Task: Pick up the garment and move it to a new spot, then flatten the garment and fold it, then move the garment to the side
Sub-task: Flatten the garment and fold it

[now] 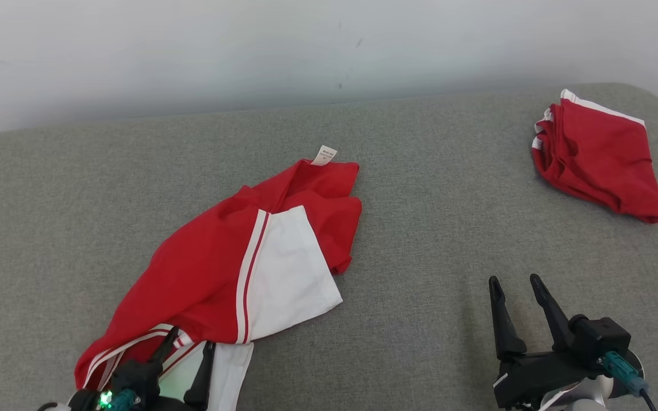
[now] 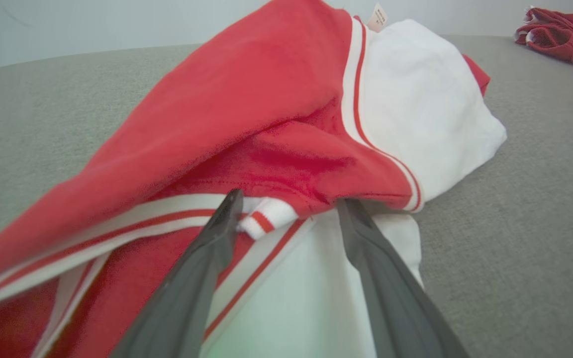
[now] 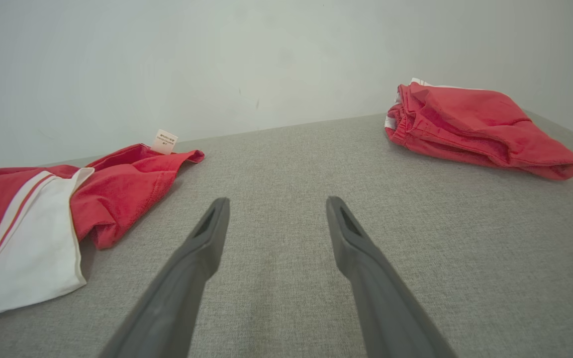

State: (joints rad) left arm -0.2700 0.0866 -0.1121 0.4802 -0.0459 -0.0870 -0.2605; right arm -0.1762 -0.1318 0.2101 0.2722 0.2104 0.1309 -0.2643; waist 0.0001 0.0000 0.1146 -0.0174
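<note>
Your left gripper (image 1: 191,338) sits at the lower left of the head view with its jaws spread wide, the two dark fingers (image 2: 217,238) pointing up that view and leaning a little to the right. A green light (image 1: 105,398) glows at its wrist. Your right gripper (image 1: 515,281) stands at the lower right, jaws just as wide, its long fingers leaning slightly left; a teal connector (image 1: 620,368) plugs into its black wrist housing (image 1: 600,337).
</note>
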